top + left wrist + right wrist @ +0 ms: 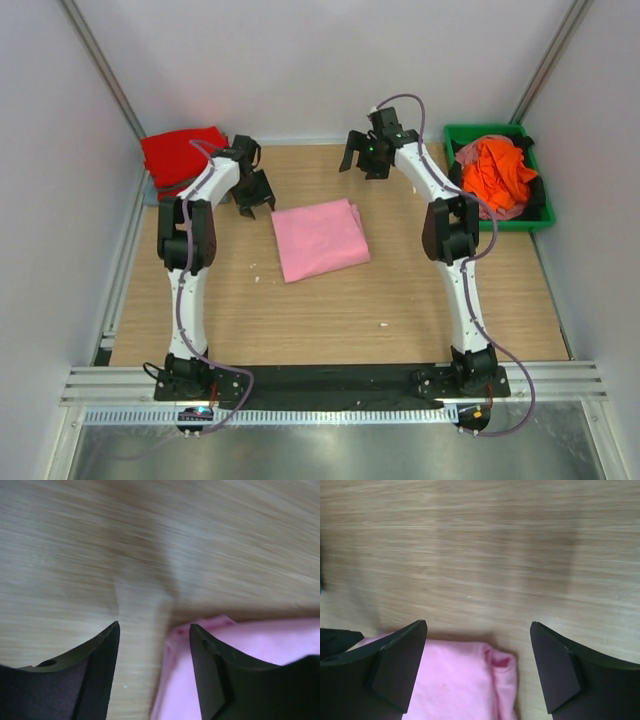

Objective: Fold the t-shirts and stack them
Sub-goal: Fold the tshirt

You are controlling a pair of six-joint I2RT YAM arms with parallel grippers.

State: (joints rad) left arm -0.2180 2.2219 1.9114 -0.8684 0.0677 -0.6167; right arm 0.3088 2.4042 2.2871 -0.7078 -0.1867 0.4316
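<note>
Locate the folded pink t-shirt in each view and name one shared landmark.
Top external: pink t-shirt in the middle of the picture.
Left wrist: pink t-shirt at lower right.
Right wrist: pink t-shirt along the bottom edge, left of centre.
Shared landmark: the wooden table.

A desk with a pale wood-grain top fills the space. Plain white walls close it in at its far edge and along both sides. Slanting metal posts rise from its two far corners. A black strip runs along the near edge between silver rails. A white slotted strip lies just in front of it, then a dull metal sheet. The light is soft and even, with faint shadows.
</note>
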